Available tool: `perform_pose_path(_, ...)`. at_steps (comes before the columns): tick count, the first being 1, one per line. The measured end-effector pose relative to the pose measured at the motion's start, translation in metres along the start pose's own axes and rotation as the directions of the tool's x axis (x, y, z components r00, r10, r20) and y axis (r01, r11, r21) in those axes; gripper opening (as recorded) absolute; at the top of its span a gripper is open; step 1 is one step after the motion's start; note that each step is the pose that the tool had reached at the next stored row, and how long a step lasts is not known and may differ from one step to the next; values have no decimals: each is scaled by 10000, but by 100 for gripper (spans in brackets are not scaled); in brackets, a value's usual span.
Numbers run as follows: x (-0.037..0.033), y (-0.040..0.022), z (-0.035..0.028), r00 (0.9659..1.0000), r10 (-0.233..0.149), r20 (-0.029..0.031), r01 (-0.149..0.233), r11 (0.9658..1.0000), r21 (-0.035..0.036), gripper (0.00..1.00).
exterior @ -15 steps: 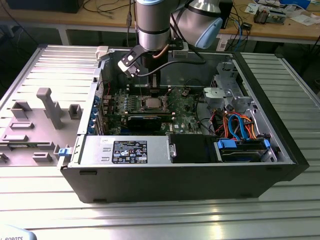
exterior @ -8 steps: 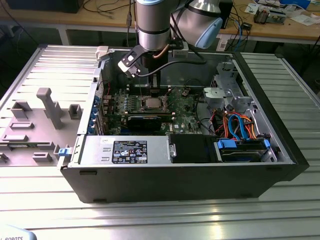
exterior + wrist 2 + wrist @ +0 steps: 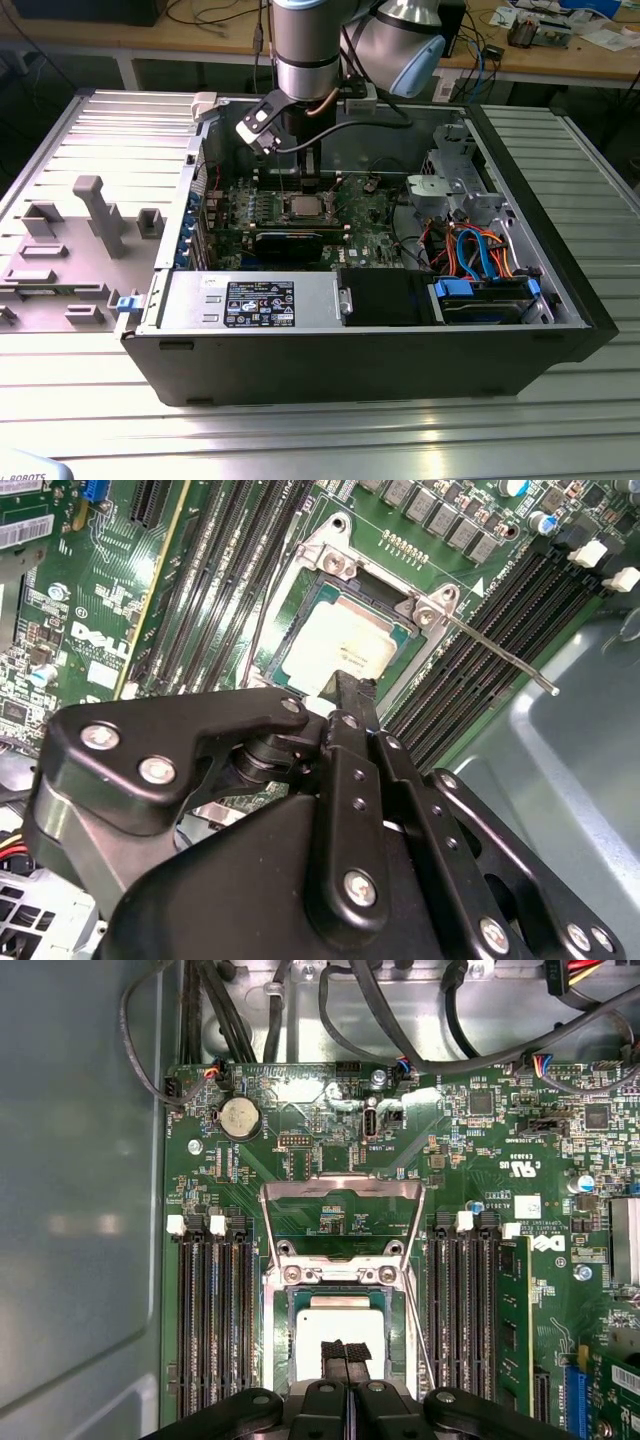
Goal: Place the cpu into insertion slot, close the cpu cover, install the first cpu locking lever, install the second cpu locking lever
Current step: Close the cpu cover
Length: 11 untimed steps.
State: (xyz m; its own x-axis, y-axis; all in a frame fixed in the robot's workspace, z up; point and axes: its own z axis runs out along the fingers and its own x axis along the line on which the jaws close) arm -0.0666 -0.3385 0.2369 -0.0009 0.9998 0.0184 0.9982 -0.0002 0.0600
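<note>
The cpu point(image 3: 338, 1318) lies in the insertion slot point(image 3: 288, 1340), directly beneath the fingers point(image 3: 334, 1358), whose tips meet over its nearer edge. Beyond the fingers, past the slot, the cpu cover point(image 3: 340, 1189) is hinged open, off the slot. Memory slots point(image 3: 212, 1330) run along both sides of the fingers. A locking lever point(image 3: 500, 658) angles out from the slot's corner over one bank of them. Everything sits inside the computer case point(image 3: 400, 370) on the counter point(image 3: 300, 440).

Place: robotics lab or workshop
Evidence: ribbed metal worktop point(image 3: 300, 440), opened computer case point(image 3: 350, 365), cable-strewn benches point(image 3: 600, 62) behind
</note>
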Motion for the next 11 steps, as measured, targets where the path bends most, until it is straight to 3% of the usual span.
perform_pose_path(11,2,5,-83,10000,0,-1,0,10000,-2,11)
